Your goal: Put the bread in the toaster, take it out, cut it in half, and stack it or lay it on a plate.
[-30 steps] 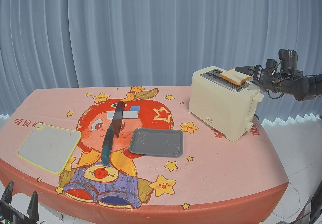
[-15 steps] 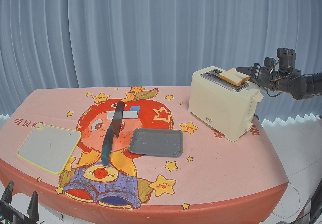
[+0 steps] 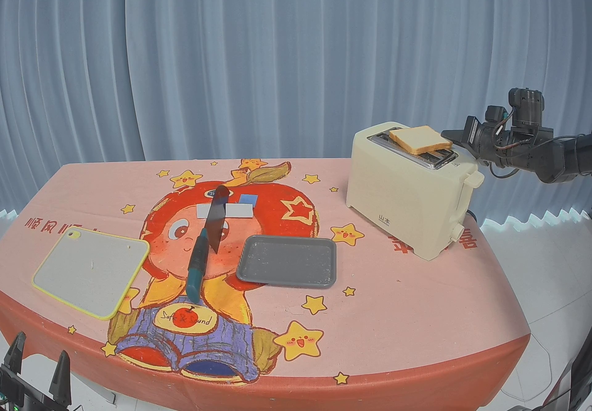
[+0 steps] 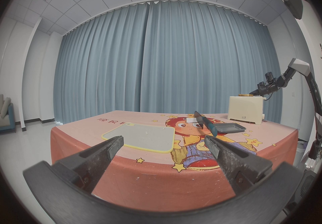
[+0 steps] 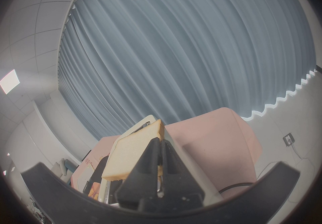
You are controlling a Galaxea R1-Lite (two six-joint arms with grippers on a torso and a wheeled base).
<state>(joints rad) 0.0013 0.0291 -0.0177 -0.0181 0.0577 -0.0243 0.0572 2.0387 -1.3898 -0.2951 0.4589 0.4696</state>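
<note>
— Spotted the square slice of pale golden bread (image 3: 420,139)?
— Yes. Lies flat on top of the cream plastic two-slot toaster (image 3: 401,196), across the slots, not down in either.
— And the black right gripper (image 3: 449,135)?
— Hangs level with the toaster's top, on the side away from the table's middle, tip right up against the slice's corner. Clenched, fingers (image 5: 144,164) pressed close together. Cannot tell whether pinching the crust or merely touching it.
— Black left gripper (image 4: 164,142)?
— Spread wide, holding nothing. Low and far from the toaster, off the table's near edge.
— Anything else around the toaster?
— Nearest it, a flat grey rectangular tray (image 3: 288,260) on the pink cartoon-printed tablecloth (image 3: 401,307). Just past the tray, a dark-bladed knife (image 3: 206,240) with a teal handle. Farthest from the toaster, a white cutting board (image 3: 89,270) with a yellow-green rim.
</note>
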